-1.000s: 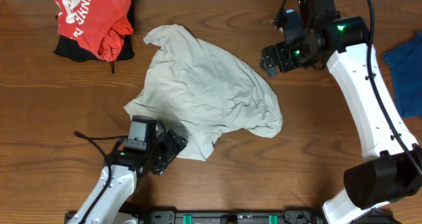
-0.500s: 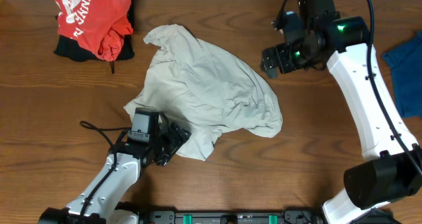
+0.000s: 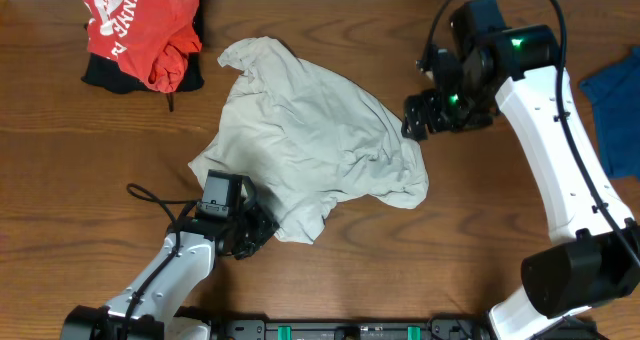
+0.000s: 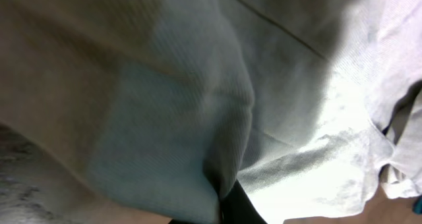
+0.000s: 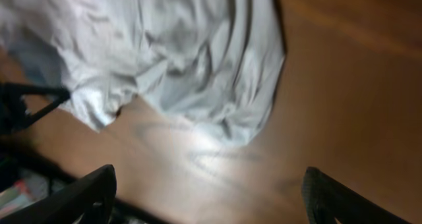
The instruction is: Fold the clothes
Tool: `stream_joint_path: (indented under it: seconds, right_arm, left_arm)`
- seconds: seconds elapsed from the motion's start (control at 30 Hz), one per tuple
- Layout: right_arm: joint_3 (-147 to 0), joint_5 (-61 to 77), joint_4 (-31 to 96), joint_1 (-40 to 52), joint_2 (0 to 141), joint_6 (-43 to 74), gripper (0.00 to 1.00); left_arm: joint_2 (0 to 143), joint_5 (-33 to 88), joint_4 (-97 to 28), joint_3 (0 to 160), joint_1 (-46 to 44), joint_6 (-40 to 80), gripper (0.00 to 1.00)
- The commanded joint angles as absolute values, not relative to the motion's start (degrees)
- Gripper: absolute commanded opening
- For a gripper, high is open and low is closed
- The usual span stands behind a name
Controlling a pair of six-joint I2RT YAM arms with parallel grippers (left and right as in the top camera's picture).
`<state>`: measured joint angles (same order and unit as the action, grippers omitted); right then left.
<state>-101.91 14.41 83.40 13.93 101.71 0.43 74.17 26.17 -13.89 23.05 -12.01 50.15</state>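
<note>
The clothes (image 3: 310, 140) are one pale beige shirt lying crumpled in the middle of the wooden table. My left gripper (image 3: 256, 227) sits at its lower left hem and is shut on a pinch of the fabric. In the left wrist view the cloth (image 4: 198, 85) fills the frame, and a fold of it is drawn down against a dark fingertip (image 4: 241, 209). My right gripper (image 3: 415, 120) hovers open by the shirt's right edge. In the right wrist view its fingers (image 5: 82, 196) stand wide apart over bare wood, with the shirt (image 5: 178, 59) beyond them.
A red garment with white lettering (image 3: 140, 30) lies on a black cloth at the back left. A blue cloth (image 3: 615, 110) lies at the right edge. A black cable (image 3: 150, 200) loops beside the left arm.
My left gripper has slid in under the shirt's lower hem and shut on it. My right gripper has dropped toward the shirt's right edge, its jaws a little narrower.
</note>
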Motion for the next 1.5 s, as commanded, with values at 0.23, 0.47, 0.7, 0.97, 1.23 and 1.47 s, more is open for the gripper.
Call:
stream_joint_path:
  seconds: [0.23,0.47,0.7,0.97,1.23,1.47]
  right_arm:
    - [-90.6,18.9,78.7,25.8,100.2,8.5,0.93]
    - [-79.3,18.9,66.5,29.7,100.2,24.8,0.97]
    - [-72.2,19.5,55.2,33.0,100.2,42.8,0.96]
    - [-66.8,15.7,49.6,37.6,100.2,55.1,0.85]
    - [-66.8,6.9,46.4,37.8,100.3,60.2,0.82]
    - [-66.6,5.8,41.1,37.8,100.8,60.2,0.78]
  left_arm:
    - [74.8,25.3,-14.5,22.3,-12.0,49.1,0.06]
    - [74.8,25.3,-15.1,22.3,-12.0,49.1,0.06]
    - [74.8,25.3,-15.1,22.3,-12.0,49.1,0.06]
    - [74.8,25.3,-15.1,22.3,-12.0,49.1,0.06]
    - [74.8,25.3,-15.1,22.3,-12.0,49.1,0.06]
    - [74.8,25.3,-15.1,22.3,-12.0,49.1,0.06]
